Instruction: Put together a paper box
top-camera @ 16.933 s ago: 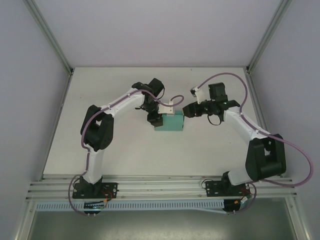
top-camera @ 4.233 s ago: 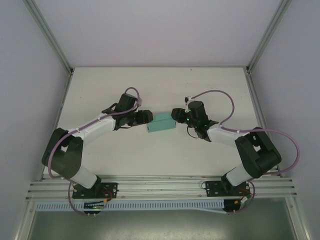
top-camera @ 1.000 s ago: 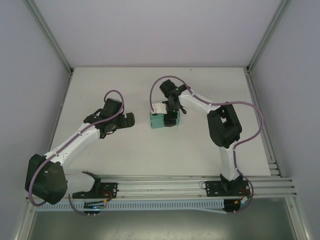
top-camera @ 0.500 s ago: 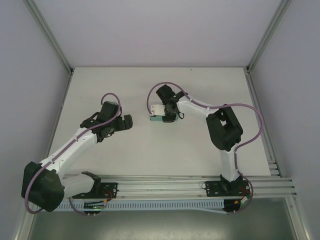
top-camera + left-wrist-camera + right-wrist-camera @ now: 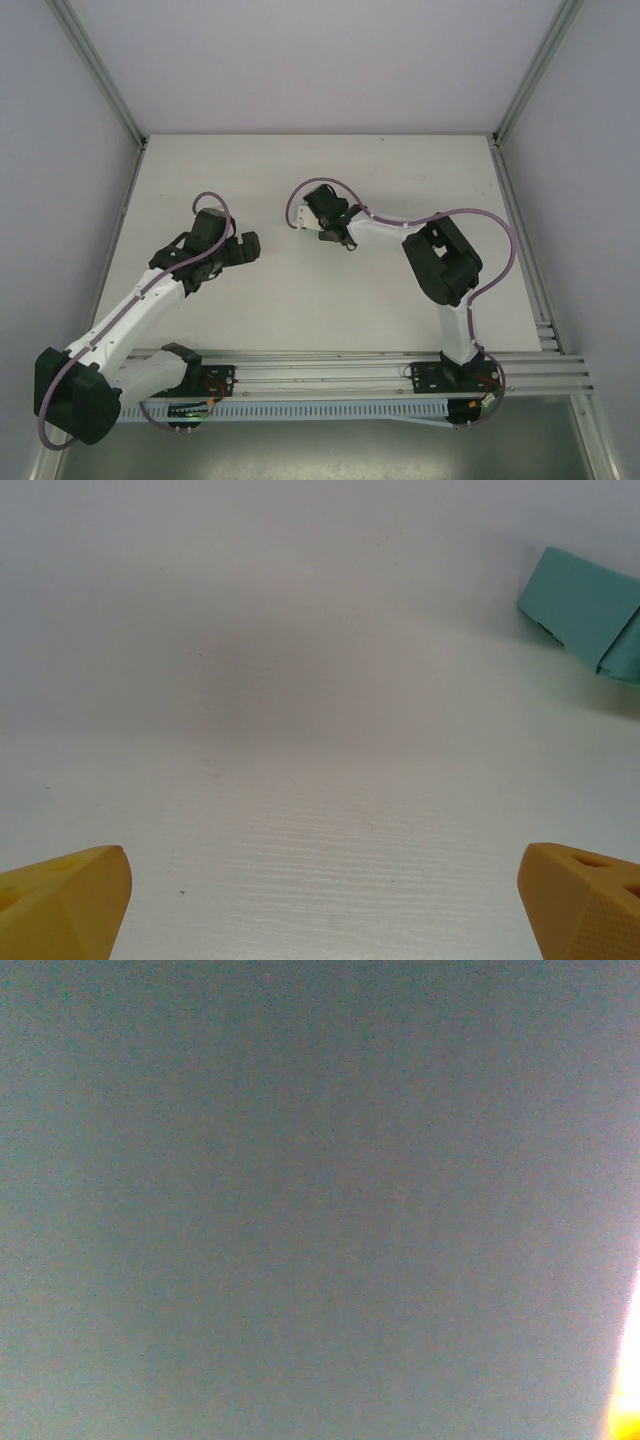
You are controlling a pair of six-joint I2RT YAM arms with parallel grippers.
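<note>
Widely spread left gripper (image 5: 322,870), paper box (image 5: 580,610) beyond

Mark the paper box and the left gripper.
paper box (image 5: 579,606), left wrist view, upper right: on its larger teal face.
left gripper (image 5: 323,882), left wrist view: midway between its yellow fingertips.

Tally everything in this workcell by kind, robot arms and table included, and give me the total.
Teal paper box: 1
Robot arms: 2 (left arm, right arm)
Table: 1
Total: 4
</note>
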